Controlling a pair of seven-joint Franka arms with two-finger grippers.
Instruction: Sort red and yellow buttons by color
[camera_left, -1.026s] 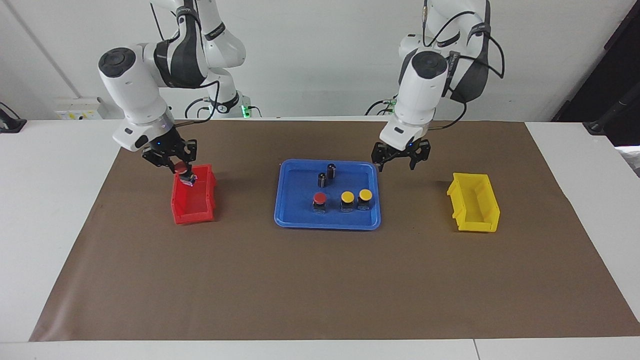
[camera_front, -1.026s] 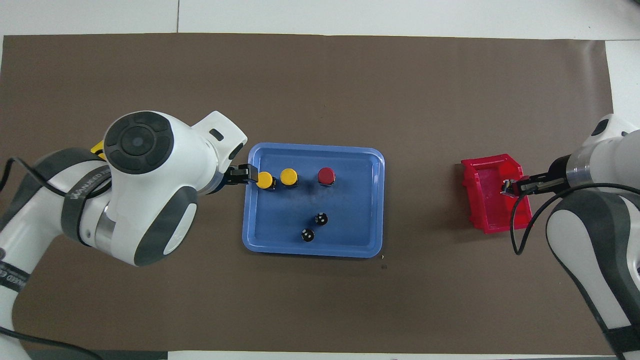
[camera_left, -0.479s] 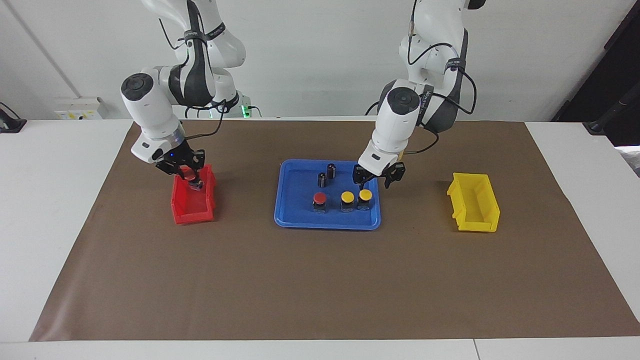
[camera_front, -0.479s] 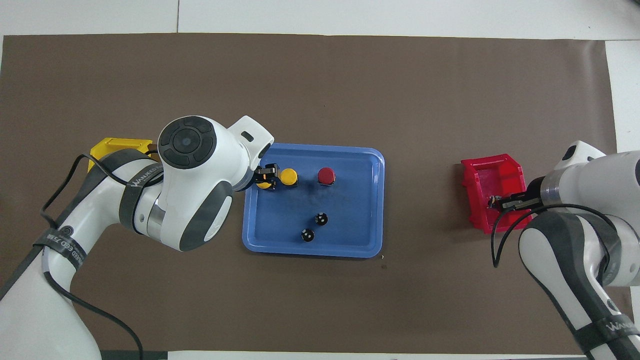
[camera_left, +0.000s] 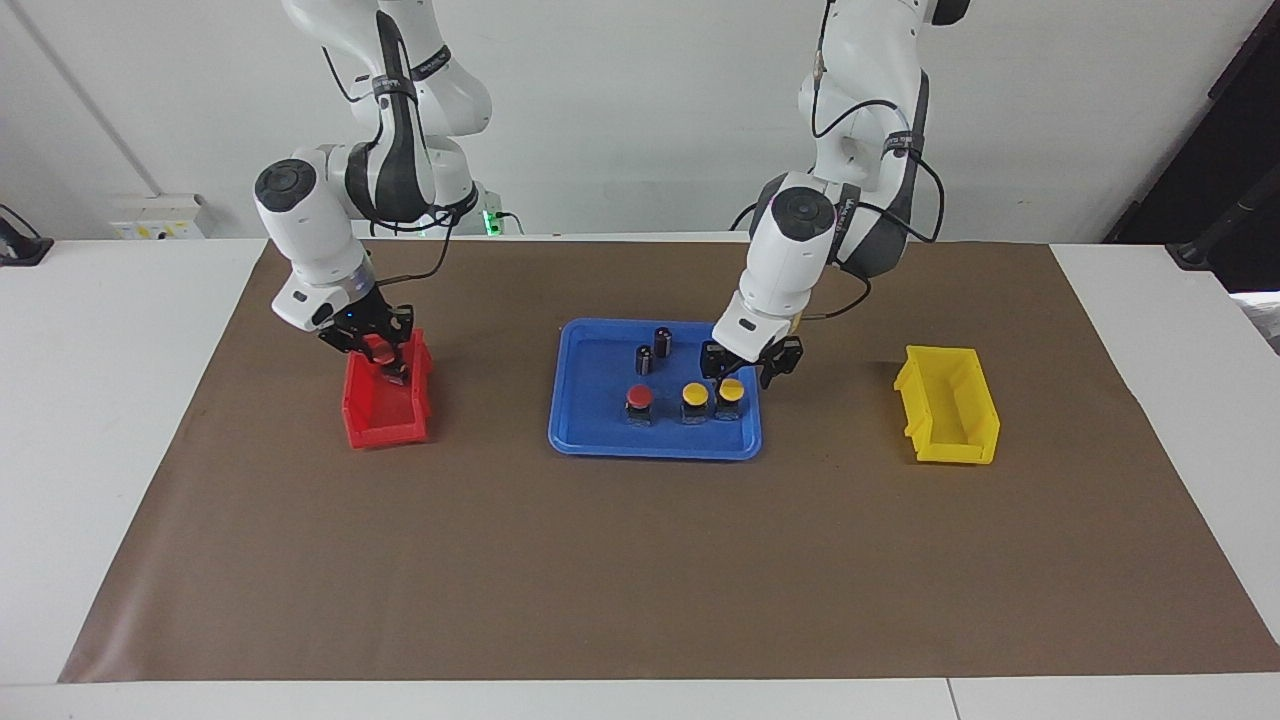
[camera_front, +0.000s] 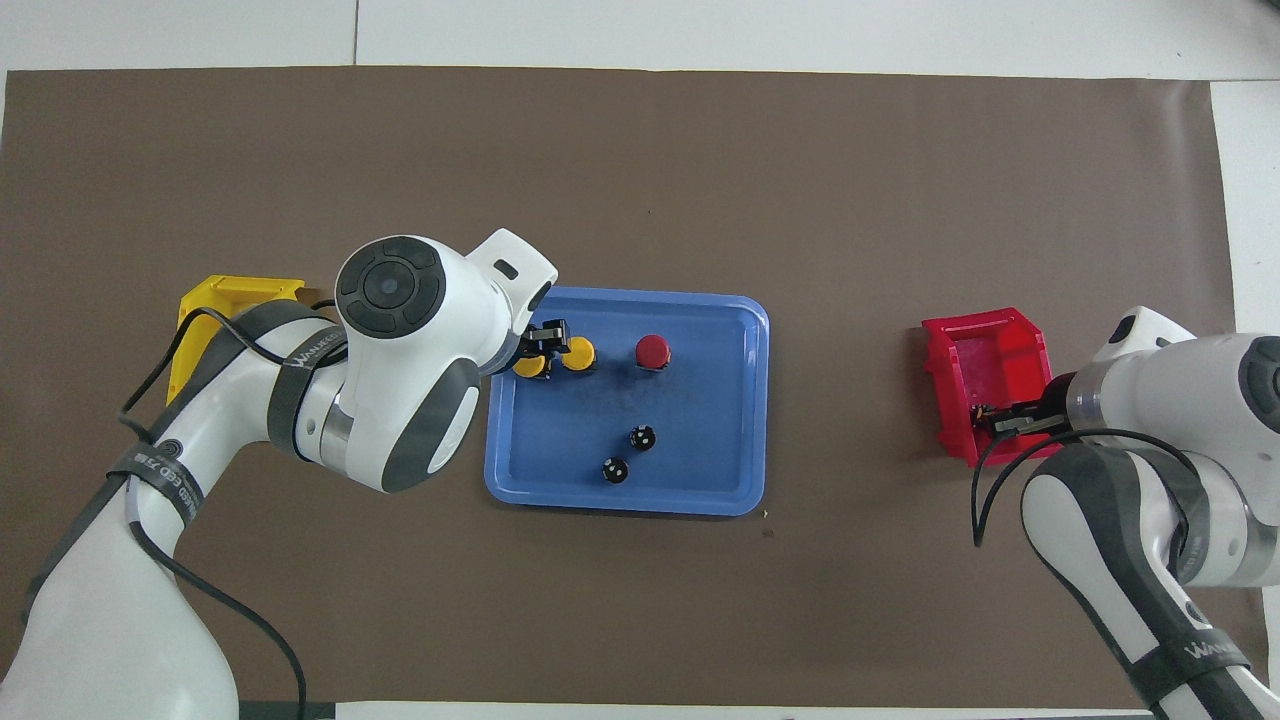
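Note:
A blue tray (camera_left: 600, 440) holds one red button (camera_left: 639, 397) and two yellow buttons (camera_left: 694, 395) in a row. My left gripper (camera_left: 738, 372) is open and low over the yellow button (camera_left: 731, 390) at the tray's end toward the left arm, with a finger on either side of its cap. In the overhead view this gripper (camera_front: 540, 352) partly covers that button (camera_front: 527, 366). My right gripper (camera_left: 372, 348) is shut on the second red button (camera_left: 386, 362) and holds it just inside the red bin (camera_left: 385, 425), at the end nearer to the robots.
Two dark capless cylinders (camera_left: 662, 340) (camera_left: 644, 358) stand in the tray, nearer to the robots than the buttons. A yellow bin (camera_left: 950, 405) sits on the brown mat toward the left arm's end of the table.
My left gripper moved from beside the tray to over it and came down around the end yellow button. My right gripper lowered the red button into the red bin.

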